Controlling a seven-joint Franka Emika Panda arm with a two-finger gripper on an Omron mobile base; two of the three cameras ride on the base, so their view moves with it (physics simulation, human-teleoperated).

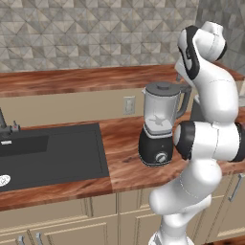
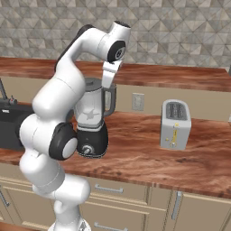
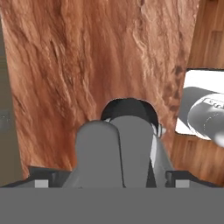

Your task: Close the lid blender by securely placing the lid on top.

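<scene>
Lid [image 1: 161, 87] seated flat on the mouth of the blender [image 1: 159, 125], dark grey disc capping the clear tapered jar, side handle turned toward the arm. From the hand camera, lid [image 3: 114, 151] seen close from above, grey and rounded, black base peeking out beyond it. Blender [image 2: 92, 118] upright on the wooden counter [image 1: 124, 153], black base with silver dial facing front. Gripper [image 3: 113, 181] poised directly over the lid, dark tips set wide at either side of it, spread apart and holding nothing; contact with the lid hard to judge. Black sink [image 1: 48, 153] sunk into the counter well to the left of the blender. Silver toaster [image 2: 174, 124] standing well apart to its right. Wall outlet [image 2: 137, 101] behind, between the two.
</scene>
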